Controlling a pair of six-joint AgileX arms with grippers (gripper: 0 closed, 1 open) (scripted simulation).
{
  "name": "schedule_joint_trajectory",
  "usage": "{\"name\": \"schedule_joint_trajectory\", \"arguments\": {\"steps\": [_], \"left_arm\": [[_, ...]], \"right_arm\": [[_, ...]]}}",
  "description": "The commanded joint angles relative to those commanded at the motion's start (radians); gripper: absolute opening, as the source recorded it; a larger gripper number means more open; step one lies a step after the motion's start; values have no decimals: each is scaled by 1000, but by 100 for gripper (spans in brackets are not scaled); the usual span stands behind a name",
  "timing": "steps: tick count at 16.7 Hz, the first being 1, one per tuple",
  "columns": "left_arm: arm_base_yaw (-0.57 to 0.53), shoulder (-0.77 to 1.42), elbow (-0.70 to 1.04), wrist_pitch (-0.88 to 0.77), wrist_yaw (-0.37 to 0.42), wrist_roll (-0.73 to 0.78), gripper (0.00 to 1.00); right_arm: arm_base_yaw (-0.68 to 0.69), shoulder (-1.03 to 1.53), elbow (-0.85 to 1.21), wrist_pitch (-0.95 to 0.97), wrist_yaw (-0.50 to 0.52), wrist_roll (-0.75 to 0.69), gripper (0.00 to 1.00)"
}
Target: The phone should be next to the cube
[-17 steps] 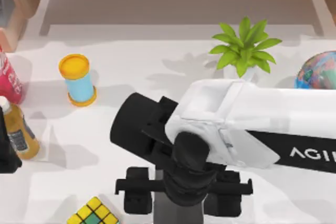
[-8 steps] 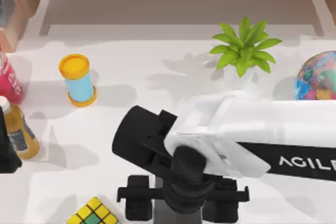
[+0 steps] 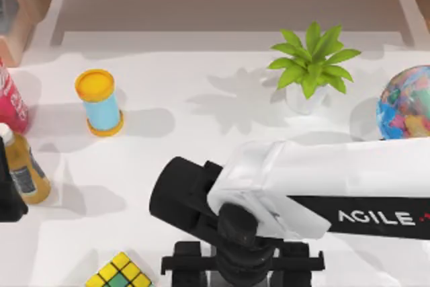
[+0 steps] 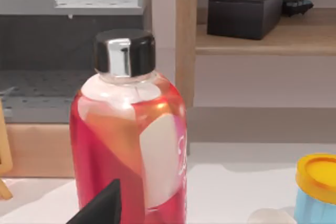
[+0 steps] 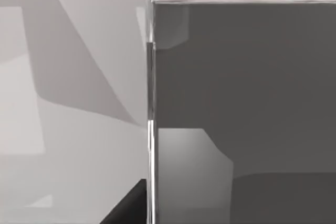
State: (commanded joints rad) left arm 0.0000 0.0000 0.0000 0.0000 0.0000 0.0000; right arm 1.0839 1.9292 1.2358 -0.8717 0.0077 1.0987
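- Cube (image 3: pixel 119 273): small, yellow and green squares with black lines between, at the near edge of the white table (image 3: pixel 168 99), left of the right gripper (image 3: pixel 242 270).
- Phone (image 5: pixel 241 108): flat grey slab with a shiny edge, right up close in the right wrist view.
- Right gripper: low over the near edge; grip can't be told.
- Table: blue tub with yellow lid (image 3: pixel 99 102), green plant (image 3: pixel 311 62), red bottle (image 4: pixel 131 145).
- Behind: wooden shelf (image 4: pixel 262 43) with a black box (image 4: pixel 244 10).

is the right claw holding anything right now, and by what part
It cannot be told. The right claw sits low over a grey slab, probably the phone, beside the cube, but its fingertips are hidden under the arm.
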Motion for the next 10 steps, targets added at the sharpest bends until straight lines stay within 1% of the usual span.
{"name": "schedule_joint_trajectory", "arguments": {"steps": [1,10], "left_arm": [[0,0,0,0,0,0,100],[0,0,0,0,0,0,100]], "right_arm": [[0,0,0,0,0,0,0],[0,0,0,0,0,0,68]]}}
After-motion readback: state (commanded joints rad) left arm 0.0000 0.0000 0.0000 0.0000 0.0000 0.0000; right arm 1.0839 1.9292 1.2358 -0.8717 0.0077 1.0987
